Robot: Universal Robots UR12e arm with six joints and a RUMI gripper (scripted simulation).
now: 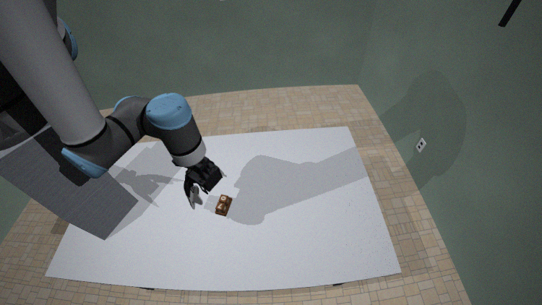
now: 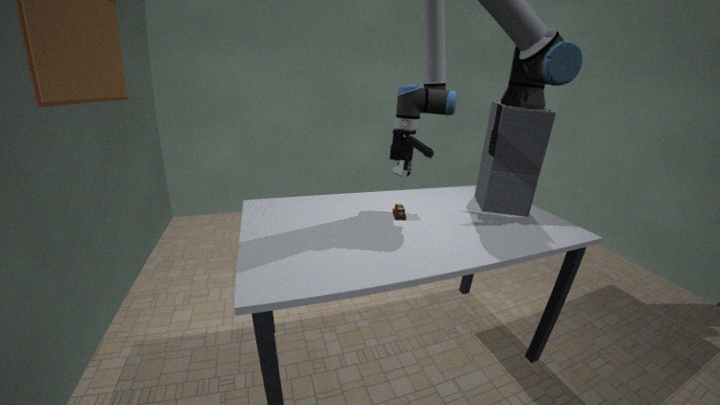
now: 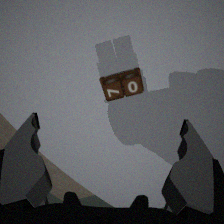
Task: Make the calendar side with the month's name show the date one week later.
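The brown calendar tray (image 1: 227,209) (image 2: 400,218) stands on the table with two brown cubes side by side in it. The upward faces show a white 0 on one cube (image 1: 223,198) (image 3: 132,86) and what looks like a 7 on the other cube (image 1: 220,207) (image 3: 113,90). In the wrist view the 0 is on the right and the 7 looks turned on its side. The month name and the side digits cannot be read. My gripper (image 1: 209,191) (image 2: 402,179) (image 3: 110,117) is open and empty, above the table and beside the calendar in the top view, with its fingers wide apart.
The white table (image 1: 303,246) (image 2: 312,281) carries the calendar near its middle. The grey robot pedestal (image 1: 95,204) (image 2: 513,166) stands at one end of the table. Arm shadows fall beside the calendar.
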